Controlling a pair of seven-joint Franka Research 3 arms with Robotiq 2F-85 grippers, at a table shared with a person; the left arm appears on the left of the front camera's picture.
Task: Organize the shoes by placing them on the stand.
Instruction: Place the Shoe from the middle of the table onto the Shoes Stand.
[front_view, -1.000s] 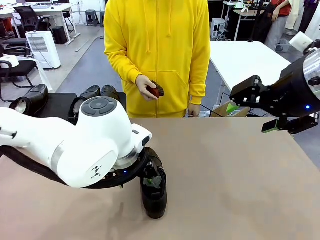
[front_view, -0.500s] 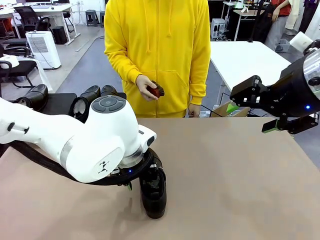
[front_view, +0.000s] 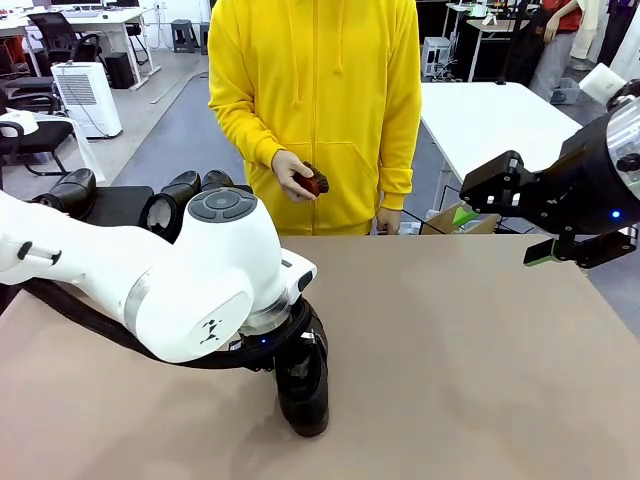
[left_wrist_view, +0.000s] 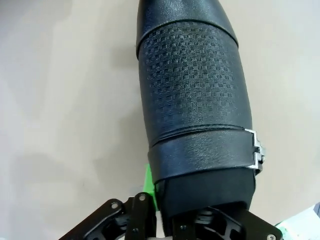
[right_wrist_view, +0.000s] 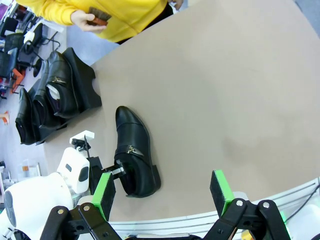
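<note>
We are settling our left tool (right_wrist_view: 120, 172), now clenched on the last shoe (front_view: 304, 385); right tool (right_wrist_view: 162, 192) released, idling.

A black shoe (left_wrist_view: 192, 100) is seen from above, lying on the tan table surface (left_wrist_view: 60, 100), toe towards the top edge of the picture. A fine embossed grid pattern is visible on the vamp; the toe cap is smoother. A strap crosses the shoe lower down and is fastened by a silver buckle (left_wrist_view: 257, 150) on the picture's right side. The heel end is enclosed by the left gripper (left_wrist_view: 200, 210), whose black linkages rise from the bottom edge. One green pad (left_wrist_view: 148, 181) is pressed against the shoe's picture-left side.
</note>
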